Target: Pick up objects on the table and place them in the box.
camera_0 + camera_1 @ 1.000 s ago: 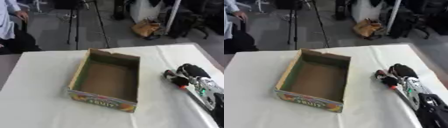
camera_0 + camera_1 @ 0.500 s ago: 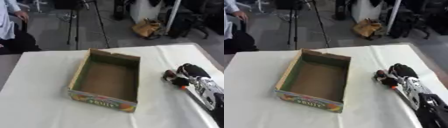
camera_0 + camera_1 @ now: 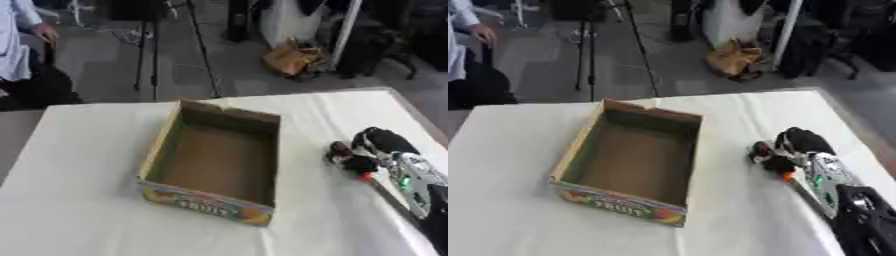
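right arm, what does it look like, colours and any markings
The right hand is black, with dark rounded fingers. Behind it the forearm is silver-grey with a small green light on it and an orange-red spot at the wrist end. Nearer the lower corner the arm turns into a black casing.

An open cardboard box (image 3: pixel 633 165) sits on the white-covered bench (image 3: pixel 518 220), its near wall printed with fruit pictures and lettering, its brown floor bare. To the right of the box, well apart from it, the right robot hand (image 3: pixel 785 150) rests on the cloth with its dark fingers open. A small red-orange spot (image 3: pixel 787 175) shows just beside the hand, on its near side.
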You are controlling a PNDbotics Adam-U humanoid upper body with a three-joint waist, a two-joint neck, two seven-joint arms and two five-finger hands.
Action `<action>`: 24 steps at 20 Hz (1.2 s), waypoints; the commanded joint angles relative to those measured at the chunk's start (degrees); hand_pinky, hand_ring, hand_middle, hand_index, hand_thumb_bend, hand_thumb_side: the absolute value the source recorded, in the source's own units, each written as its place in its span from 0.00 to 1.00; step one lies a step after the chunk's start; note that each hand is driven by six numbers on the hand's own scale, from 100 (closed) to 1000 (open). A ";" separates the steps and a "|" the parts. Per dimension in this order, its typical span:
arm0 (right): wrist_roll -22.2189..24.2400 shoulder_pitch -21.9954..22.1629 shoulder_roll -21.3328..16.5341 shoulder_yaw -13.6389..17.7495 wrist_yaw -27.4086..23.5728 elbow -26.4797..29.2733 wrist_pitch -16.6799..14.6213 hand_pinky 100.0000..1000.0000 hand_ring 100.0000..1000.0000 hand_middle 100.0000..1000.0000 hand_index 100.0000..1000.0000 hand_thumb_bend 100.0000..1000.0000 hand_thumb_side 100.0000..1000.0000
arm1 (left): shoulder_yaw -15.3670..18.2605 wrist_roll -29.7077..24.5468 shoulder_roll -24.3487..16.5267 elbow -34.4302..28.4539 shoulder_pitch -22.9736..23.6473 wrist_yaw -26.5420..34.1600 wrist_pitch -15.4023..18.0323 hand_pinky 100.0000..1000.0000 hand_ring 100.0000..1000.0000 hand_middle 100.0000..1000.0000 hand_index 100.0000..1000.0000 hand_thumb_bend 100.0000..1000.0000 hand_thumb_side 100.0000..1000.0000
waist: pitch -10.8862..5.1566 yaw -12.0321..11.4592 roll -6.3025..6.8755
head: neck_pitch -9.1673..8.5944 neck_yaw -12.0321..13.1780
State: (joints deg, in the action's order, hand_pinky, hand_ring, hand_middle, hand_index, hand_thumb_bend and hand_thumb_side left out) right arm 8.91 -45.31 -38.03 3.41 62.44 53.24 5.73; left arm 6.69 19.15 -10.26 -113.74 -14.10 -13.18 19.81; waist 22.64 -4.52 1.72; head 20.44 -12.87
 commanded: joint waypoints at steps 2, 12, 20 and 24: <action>0.50 0.11 -1.38 0.13 -0.09 -0.79 0.20 0.74 0.77 0.63 0.65 0.39 0.66 | 0.17 -0.07 -0.33 -0.85 -0.44 0.26 0.06 0.65 0.93 0.96 0.72 0.00 1.00 | -1.19 0.05 0.02 | -0.37 -0.15; 0.51 0.07 -1.36 0.11 -1.09 -1.17 0.51 0.70 0.74 0.58 0.65 0.29 0.64 | 0.21 0.12 -0.31 -0.85 -0.46 0.23 0.10 0.65 0.93 0.96 0.72 0.00 1.00 | -1.19 -0.03 0.07 | -0.23 -0.13; -0.11 0.10 -1.34 0.14 -1.90 -1.29 0.61 0.66 0.72 0.55 0.64 0.23 0.66 | 0.17 -0.01 -0.30 -0.85 -0.53 0.28 0.10 0.65 0.93 0.96 0.72 0.00 1.00 | -1.17 0.05 0.22 | -0.31 -0.13; -0.37 0.07 -1.37 0.15 -2.23 -1.30 0.61 0.65 0.71 0.55 0.64 0.21 0.68 | 0.15 -0.09 -0.28 -0.85 -0.53 0.29 0.12 0.65 0.93 0.96 0.72 0.00 1.00 | -1.16 0.06 0.29 | -0.45 -0.16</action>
State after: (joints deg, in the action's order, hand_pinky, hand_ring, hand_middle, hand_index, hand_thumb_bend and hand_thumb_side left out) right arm 8.45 -45.39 -38.08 3.41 60.79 52.89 6.27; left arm 6.69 19.15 -10.26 -113.74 -14.11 -13.17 19.83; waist 22.62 -4.53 1.91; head 20.42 -12.89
